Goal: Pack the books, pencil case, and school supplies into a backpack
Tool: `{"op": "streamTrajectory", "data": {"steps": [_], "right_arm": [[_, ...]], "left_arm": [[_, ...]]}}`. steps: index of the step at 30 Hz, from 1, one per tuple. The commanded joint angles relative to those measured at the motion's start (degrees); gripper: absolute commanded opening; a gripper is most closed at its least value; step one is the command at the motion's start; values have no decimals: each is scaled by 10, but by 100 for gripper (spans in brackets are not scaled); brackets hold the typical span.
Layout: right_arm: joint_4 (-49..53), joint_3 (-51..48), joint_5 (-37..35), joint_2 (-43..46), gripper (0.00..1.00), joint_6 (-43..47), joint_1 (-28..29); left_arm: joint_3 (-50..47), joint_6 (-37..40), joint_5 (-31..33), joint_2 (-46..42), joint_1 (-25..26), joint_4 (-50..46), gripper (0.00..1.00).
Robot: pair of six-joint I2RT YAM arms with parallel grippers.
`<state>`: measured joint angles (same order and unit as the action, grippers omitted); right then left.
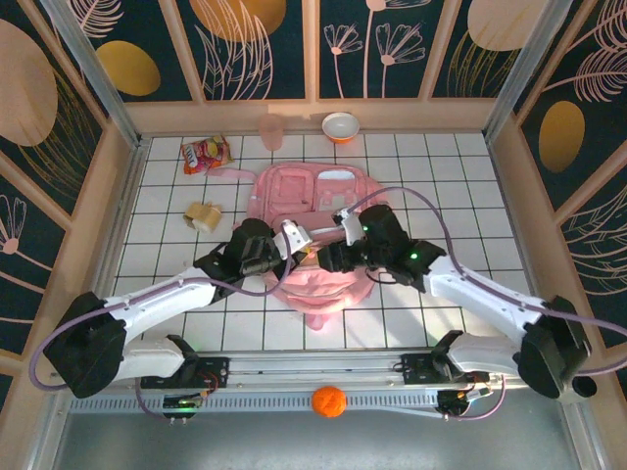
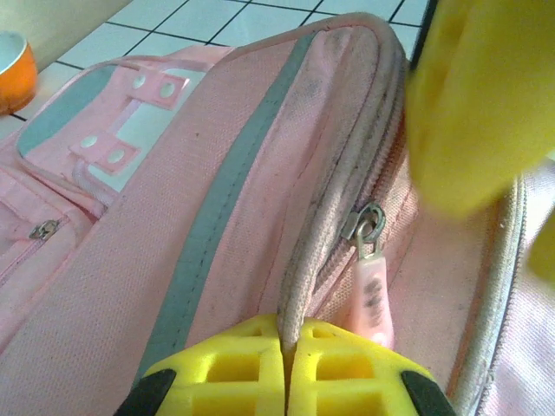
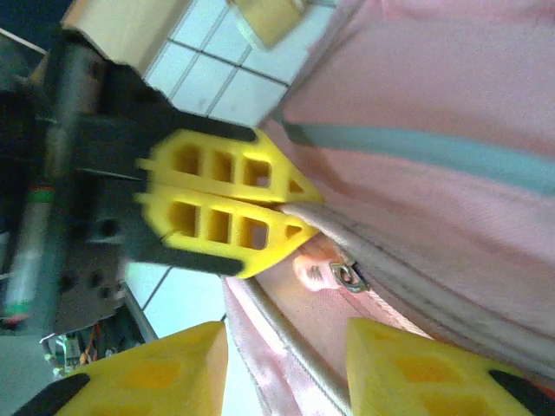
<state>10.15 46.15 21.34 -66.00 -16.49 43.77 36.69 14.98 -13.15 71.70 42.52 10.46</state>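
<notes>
top external: pink backpack (image 1: pixel 313 191) lies in the middle of the white-tiled, dark-gridded worktop (image 1: pixel 441 176).
a wooden rim (image 1: pixel 313 116) and dark flower-patterned panels (image 1: pixel 255 49) wall it in. left tool (image 2: pixel 286 342) is pressed together, pinching the backpack's zip edge; right tool (image 3: pixel 286 334) stands spread at the opening. tan school supplies (image 1: pixel 204 216) sit left of the backpack, apart from it.
</notes>
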Motion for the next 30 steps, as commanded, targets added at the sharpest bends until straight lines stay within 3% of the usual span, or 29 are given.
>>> {"op": "streamTrajectory", "data": {"steps": [1, 5, 11, 17, 21, 30], "right_arm": [[76, 31, 8, 64, 50, 147, -35], [102, 32, 6, 81, 62, 317, -79], [100, 53, -17, 2, 62, 492, -82], [52, 54, -5, -58, 59, 545, -80], [47, 62, -7, -87, 47, 555, -81], [140, 72, 47, -37, 58, 621, -80]], "left_arm": [[-4, 35, -115, -34, -19, 53, 0], [7, 90, -166, -30, -27, 14, 0], [15, 104, -187, -25, -29, 11, 0], [14, 104, -182, -31, -30, 11, 0], [11, 90, -171, -36, -30, 14, 0], [8, 59, -156, -33, -35, 10, 0]]}}
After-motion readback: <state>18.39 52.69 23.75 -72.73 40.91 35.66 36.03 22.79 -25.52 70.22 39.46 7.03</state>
